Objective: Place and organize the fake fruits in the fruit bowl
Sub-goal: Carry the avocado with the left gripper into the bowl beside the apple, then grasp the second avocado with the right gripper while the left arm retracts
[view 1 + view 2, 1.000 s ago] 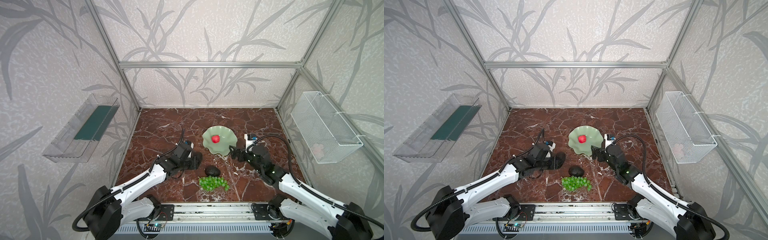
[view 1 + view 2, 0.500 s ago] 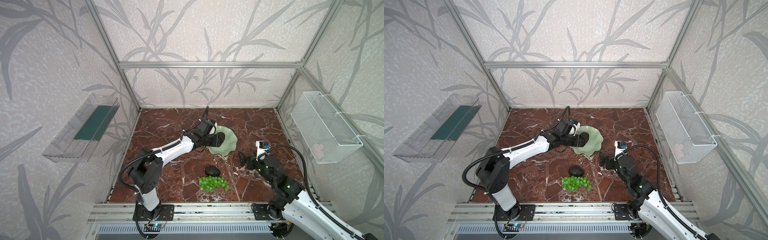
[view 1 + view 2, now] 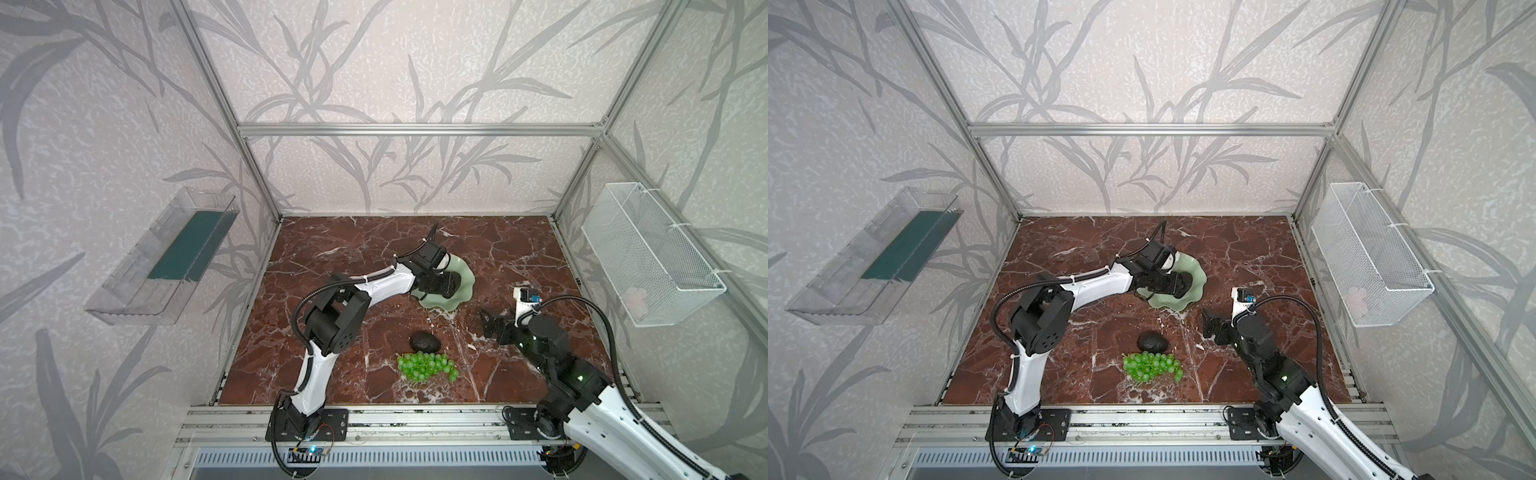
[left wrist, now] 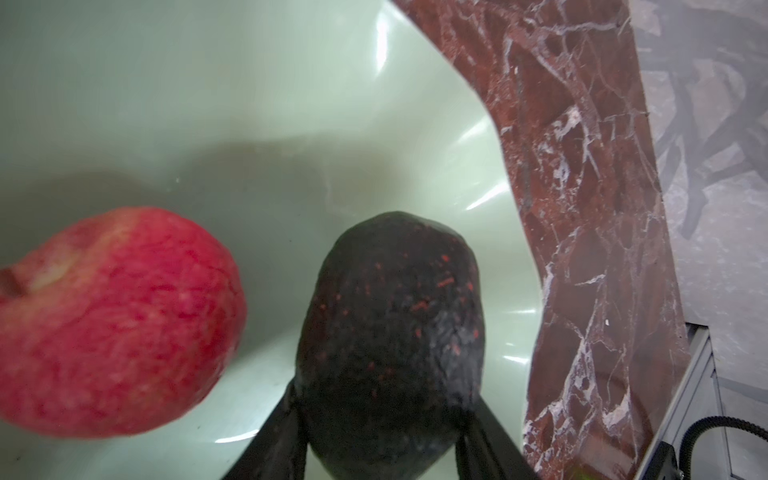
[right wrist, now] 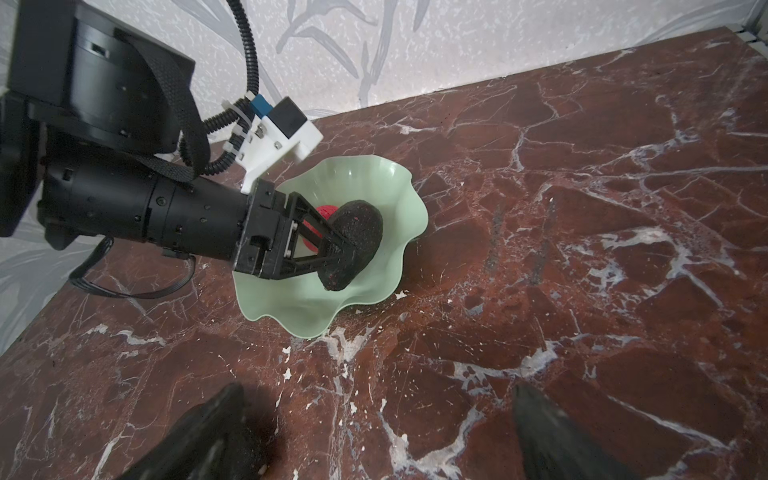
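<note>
Left tool (image 4: 382, 419) is clamped on one avocado (image 4: 395, 316), down inside the fruit bowl (image 5: 374, 183), apple (image 4: 112, 324) just beside it. Right tool (image 5: 378, 399) gapes wide above the surface (image 3: 332, 249), other avocado (image 3: 425, 341) and grapes (image 3: 426, 366) lying off to its left.

Enclosure: walls (image 3: 415, 62) papered pale grey with a darker grey leaf-and-stem pattern, braced by aluminium frame bars (image 3: 415, 129) at the corners and across the back. Desk (image 3: 353, 249): glossy red-brown marble with white veins, with an aluminium rail (image 3: 415, 419) along its near edge. Wall fittings: clear plastic tray (image 3: 137, 291) with a dark green panel inside, left wall; white wire-mesh basket (image 3: 648, 257), right wall.
</note>
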You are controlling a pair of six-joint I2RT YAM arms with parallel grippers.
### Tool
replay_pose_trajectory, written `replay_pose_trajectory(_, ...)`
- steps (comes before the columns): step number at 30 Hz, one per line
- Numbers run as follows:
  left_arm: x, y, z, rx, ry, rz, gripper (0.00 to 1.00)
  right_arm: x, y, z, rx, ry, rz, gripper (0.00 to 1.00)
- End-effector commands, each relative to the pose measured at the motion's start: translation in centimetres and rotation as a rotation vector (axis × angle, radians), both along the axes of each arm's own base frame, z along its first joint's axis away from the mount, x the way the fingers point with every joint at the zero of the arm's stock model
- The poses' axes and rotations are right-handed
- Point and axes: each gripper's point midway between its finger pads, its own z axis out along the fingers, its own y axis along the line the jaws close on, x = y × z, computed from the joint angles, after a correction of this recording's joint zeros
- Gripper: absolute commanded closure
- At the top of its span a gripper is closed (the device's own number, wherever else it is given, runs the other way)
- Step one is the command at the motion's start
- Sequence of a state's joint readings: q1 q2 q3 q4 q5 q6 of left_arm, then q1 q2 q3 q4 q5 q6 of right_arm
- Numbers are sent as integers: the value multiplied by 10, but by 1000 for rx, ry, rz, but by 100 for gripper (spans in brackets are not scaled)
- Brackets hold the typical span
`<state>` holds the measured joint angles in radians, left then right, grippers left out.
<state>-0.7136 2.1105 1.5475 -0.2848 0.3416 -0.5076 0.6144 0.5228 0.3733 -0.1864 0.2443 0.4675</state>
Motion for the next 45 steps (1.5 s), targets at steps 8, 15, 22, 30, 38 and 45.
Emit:
replay_pose_trajectory(8,4,-6,16,-10,5,8,41,1,2,4,-9,-1,6,1)
replay_pose_trajectory(15,7,7,65,-37,-94,29,18,2,16,14,-87,33,101,3)
replay_pose_trajectory(22,10,62,136,-67,-288,176,17,-5,69,12,-168,80,330,9)
replay_pose_trajectory(30,-16,199,164,-88,-457,512,1,-23,140,-18,-323,133,549,12)
replay_pose_trajectory(38,-75,302,173,26,-645,712,1,-24,180,-63,-409,230,615,18)
replay_pose_trajectory(45,-104,336,174,59,-699,797,1,-21,197,-93,-444,304,632,20)
